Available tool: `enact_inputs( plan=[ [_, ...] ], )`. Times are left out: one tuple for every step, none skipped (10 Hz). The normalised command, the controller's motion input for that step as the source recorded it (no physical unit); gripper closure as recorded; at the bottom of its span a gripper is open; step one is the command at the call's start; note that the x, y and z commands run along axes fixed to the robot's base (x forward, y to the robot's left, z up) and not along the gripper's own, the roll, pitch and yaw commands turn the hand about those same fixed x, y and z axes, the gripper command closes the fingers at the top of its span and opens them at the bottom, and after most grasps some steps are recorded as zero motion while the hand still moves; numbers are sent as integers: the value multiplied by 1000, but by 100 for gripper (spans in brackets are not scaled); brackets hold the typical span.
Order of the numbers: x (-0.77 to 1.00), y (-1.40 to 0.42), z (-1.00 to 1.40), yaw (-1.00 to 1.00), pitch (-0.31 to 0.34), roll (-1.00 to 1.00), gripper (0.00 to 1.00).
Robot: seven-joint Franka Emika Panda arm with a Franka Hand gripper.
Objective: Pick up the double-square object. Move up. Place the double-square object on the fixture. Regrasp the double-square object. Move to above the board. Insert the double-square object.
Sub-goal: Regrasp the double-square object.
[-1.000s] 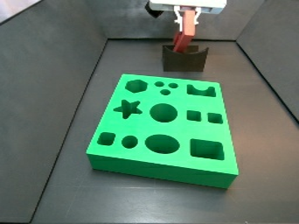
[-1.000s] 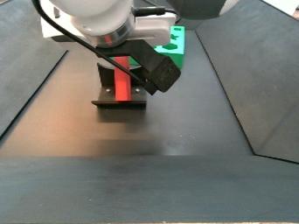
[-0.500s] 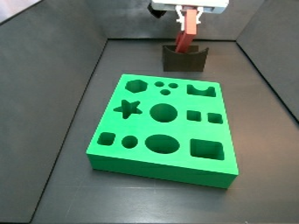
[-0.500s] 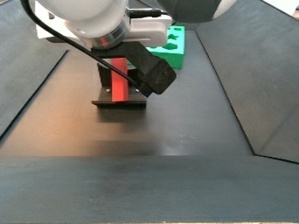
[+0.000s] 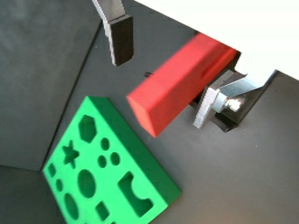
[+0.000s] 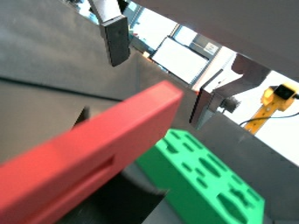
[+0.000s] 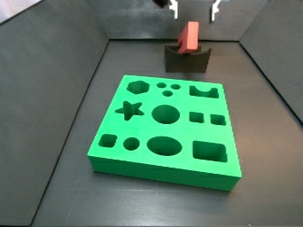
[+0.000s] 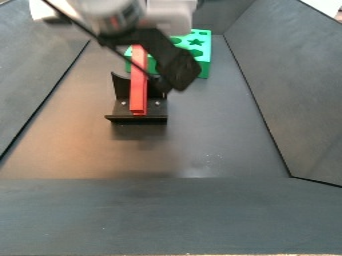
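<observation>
Your green board [image 7: 168, 131] lies well clear in front of the gripper [image 7: 193, 9]. Below those spread fingers [image 5: 118, 37], which touch nothing, the red double-square object [image 7: 187, 37] rests at a slant in the dark fixture [image 7: 186, 60].

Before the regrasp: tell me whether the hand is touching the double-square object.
Apart. In a side view the hand is above the double-square object, which rests in the fixture, with a gap between. In a wrist view both fingers stand clear of it.
</observation>
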Motion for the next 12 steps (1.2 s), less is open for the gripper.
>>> enact_inputs(
  plan=[
    [-31,10,1000,5,20,42,0],
    [-32,12,888,7,29,41,0],
    [-32,14,633,3,36,36,0],
    [-31,13,504,0,39,33,0],
    [-27,13,240,-4,49,32,0],
    [24,-1000,347,18,54,1000,0],
    [36,-1000,276,18,52,1000,0],
    [2,-1000,260,17,47,1000,0],
    [-36,-894,156,17,38,1000,0],
    [-42,-772,110,17,35,1000,0],
    [-34,-513,60,16,32,1000,0],
    [-29,-310,34,16,30,1000,0]
  ],
)
